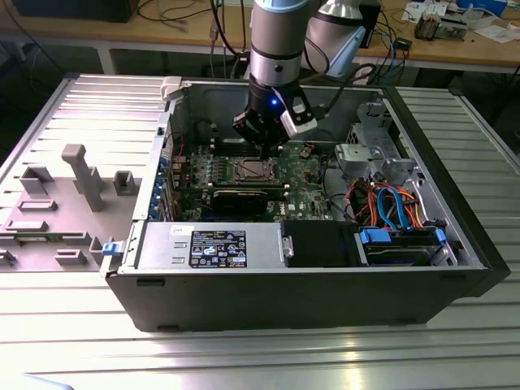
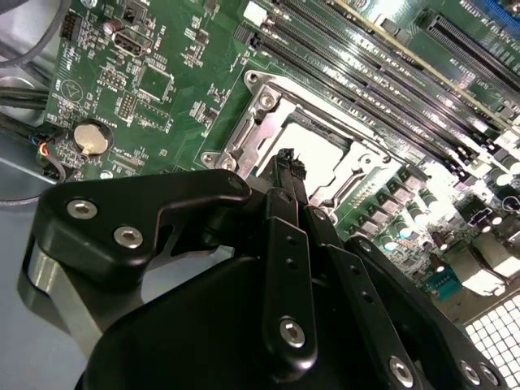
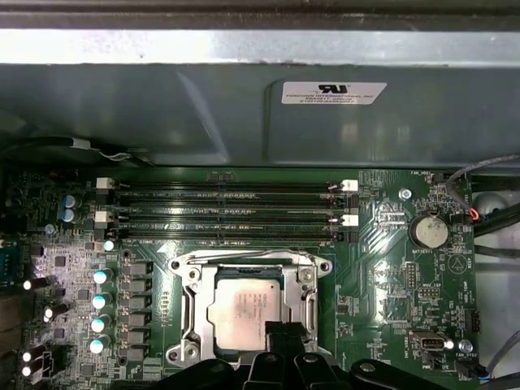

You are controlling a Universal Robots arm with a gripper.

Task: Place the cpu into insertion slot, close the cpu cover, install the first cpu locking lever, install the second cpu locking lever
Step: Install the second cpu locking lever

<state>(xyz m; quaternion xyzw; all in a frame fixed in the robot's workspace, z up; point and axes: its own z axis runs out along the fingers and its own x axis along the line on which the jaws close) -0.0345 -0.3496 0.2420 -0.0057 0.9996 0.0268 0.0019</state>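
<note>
Gripper [image 3: 284,333] hangs just above the cpu [image 3: 244,313], which I see seated in the insertion slot [image 3: 191,276] under the cpu cover [image 3: 252,260]; jaws together, holding nothing.

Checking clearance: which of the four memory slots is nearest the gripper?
The black-latched memory slot directly bordering the insertion slot; the other three lie farther from the gripper, toward the case wall, two with white latches.
</note>
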